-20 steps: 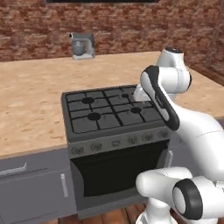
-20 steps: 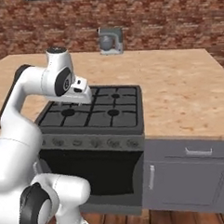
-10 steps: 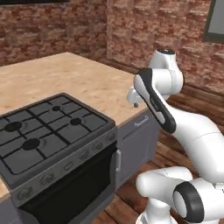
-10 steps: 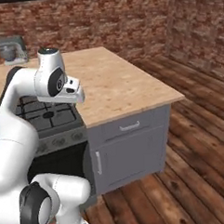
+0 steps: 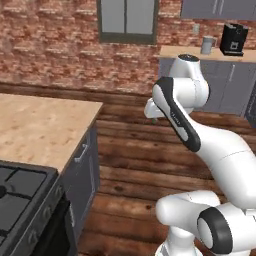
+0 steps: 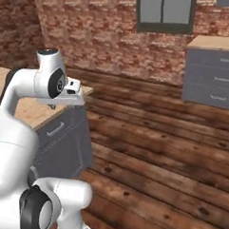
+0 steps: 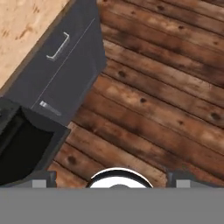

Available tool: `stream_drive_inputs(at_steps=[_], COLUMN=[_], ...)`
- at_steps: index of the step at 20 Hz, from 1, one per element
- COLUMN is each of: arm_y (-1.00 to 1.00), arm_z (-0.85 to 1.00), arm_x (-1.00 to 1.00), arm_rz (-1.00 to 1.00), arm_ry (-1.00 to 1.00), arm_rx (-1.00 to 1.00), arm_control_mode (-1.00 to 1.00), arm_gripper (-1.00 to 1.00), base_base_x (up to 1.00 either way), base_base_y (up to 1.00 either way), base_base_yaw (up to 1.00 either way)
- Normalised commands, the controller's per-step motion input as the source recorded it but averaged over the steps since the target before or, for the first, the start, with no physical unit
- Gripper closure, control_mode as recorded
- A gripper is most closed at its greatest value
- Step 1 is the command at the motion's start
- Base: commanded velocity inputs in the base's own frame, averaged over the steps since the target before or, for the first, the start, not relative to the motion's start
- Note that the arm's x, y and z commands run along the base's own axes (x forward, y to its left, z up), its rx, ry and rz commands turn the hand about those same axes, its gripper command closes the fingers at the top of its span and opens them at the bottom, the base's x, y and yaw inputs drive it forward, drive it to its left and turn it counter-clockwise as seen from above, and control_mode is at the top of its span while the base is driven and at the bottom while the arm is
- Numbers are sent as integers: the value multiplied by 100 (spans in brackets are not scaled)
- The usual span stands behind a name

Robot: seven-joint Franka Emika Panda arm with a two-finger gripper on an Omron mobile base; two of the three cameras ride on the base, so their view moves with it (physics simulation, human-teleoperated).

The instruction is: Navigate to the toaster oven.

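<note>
- No black glass-fronted toaster oven is visible; judge navigation unfinished.
- You face plank floor beyond the wooden-topped grey island counter (image 5: 40, 130).
- Two-finger gripper (image 7: 111, 177): holds nothing; jaw gap cannot be told.

Your range (image 5: 20, 200) at 8 o'clock in the left base view runs off the left and bottom edges. The black appliance (image 5: 234, 39) and grey vessel (image 5: 207, 44) on the far counter (image 5: 180, 51) at 1 o'clock are too small to identify. Your gripper (image 7: 109, 177) shows only fingertips (image 7: 43, 178), the jaws' gap unreadable.
</note>
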Motion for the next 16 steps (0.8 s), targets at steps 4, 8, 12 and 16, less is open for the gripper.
stream_drive_inputs(at_steps=[4, 8, 12, 16], arm_y=[0, 0, 0, 0], arm_z=[0, 0, 0, 0], arm_x=[0, 0, 0, 0], arm_rz=[0, 0, 0, 0], arm_ry=[0, 0, 0, 0], arm_rx=[0, 0, 0, 0], arm_control_mode=[100, 100, 100, 100], arm_gripper=[-100, -100, -100, -100], base_base_x=[1, 26, 59, 71], base_base_y=[2, 17, 40, 45], base_base_yaw=[-92, -85, -72, -62])
